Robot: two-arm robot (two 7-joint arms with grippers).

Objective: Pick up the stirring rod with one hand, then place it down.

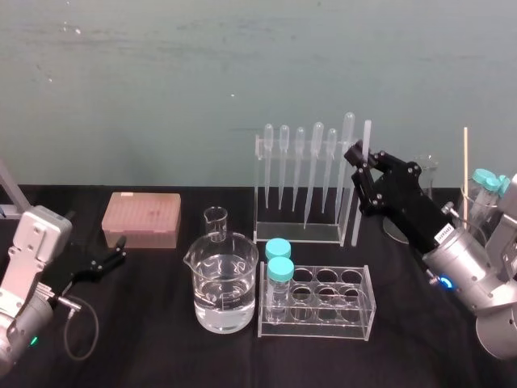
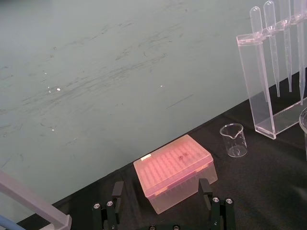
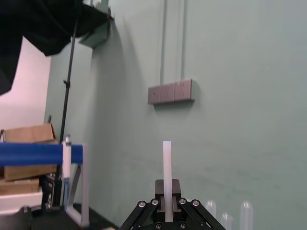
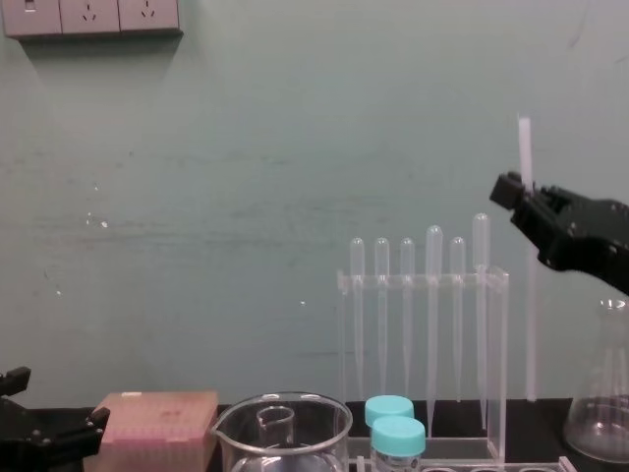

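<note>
the left gripper (image 1: 119, 250) sits low on the left with its fingers spread apart, near the pink tip box (image 1: 142, 218). further right, past the pipette rack (image 1: 297, 233), the right gripper (image 1: 359, 158) is clamped on the stirring rod (image 1: 356, 228), which stands upright just beside the rack's right end.

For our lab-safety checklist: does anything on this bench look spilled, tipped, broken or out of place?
Nothing looks spilled, tipped or broken. The only unusual item is the stirring rod, held upright by the right gripper beside the pipette rack. The left gripper sits parked by the pink tip box.
</note>
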